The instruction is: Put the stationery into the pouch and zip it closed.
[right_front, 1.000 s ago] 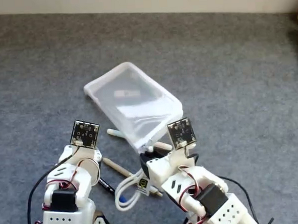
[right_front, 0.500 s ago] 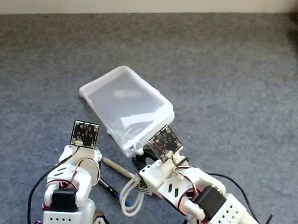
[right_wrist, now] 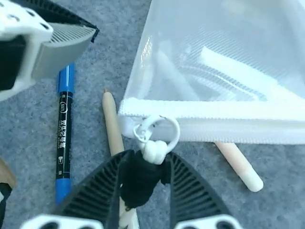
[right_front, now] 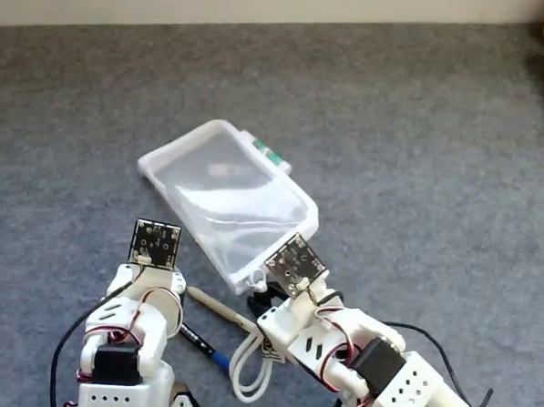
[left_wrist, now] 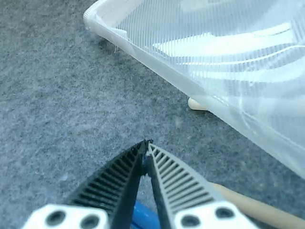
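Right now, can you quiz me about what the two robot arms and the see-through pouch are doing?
1. Where does the blue and black marker pen lie: in the see-through white mesh pouch or outside it?
2. What is between the right gripper's fingers? A the pouch's white zipper pull; B the marker pen; C nothing.
3. True or false: the left gripper's fingers are shut with nothing between them.
Key: 1 outside, on the grey carpet; 2 A; 3 true.
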